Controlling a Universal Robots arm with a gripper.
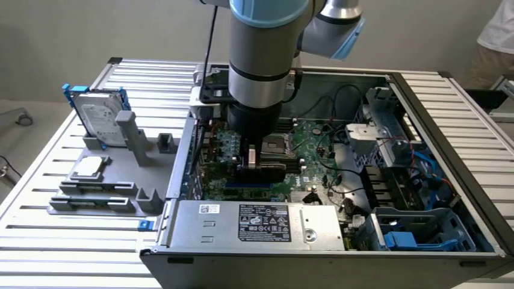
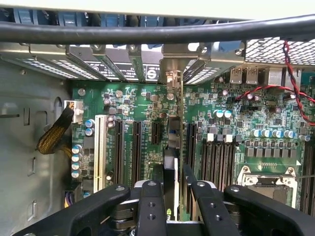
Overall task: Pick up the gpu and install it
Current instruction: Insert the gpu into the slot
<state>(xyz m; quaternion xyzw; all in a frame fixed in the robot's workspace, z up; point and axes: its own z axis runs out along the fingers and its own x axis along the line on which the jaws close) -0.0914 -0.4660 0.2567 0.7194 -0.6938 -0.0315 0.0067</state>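
Note:
The gpu [image 2: 173, 132] stands on edge over the black expansion slots of the green motherboard [image 2: 147, 103]. Its silver end bracket [image 2: 172, 73] is up against the case's rear slot openings. My gripper [image 2: 172, 191] is shut on the card, with a black finger [image 2: 151, 206] on either side. Whether the card sits in a slot I cannot tell. In the exterior view the arm reaches straight down into the open computer case [image 1: 449, 156], and the gripper [image 1: 259, 158] holds the dark gpu [image 1: 269, 170] low over the motherboard [image 1: 313, 144].
A grey holder [image 1: 105, 180] at the exterior view's left carries a silver hard drive in a blue frame [image 1: 100, 114]. The power supply [image 1: 257, 224] lies along the case front. Red-black wires [image 2: 290, 83], a CPU socket [image 2: 266, 182] and a yellow braided cable [image 2: 54, 135] flank the card. A person [image 1: 498, 36] stands at the back right.

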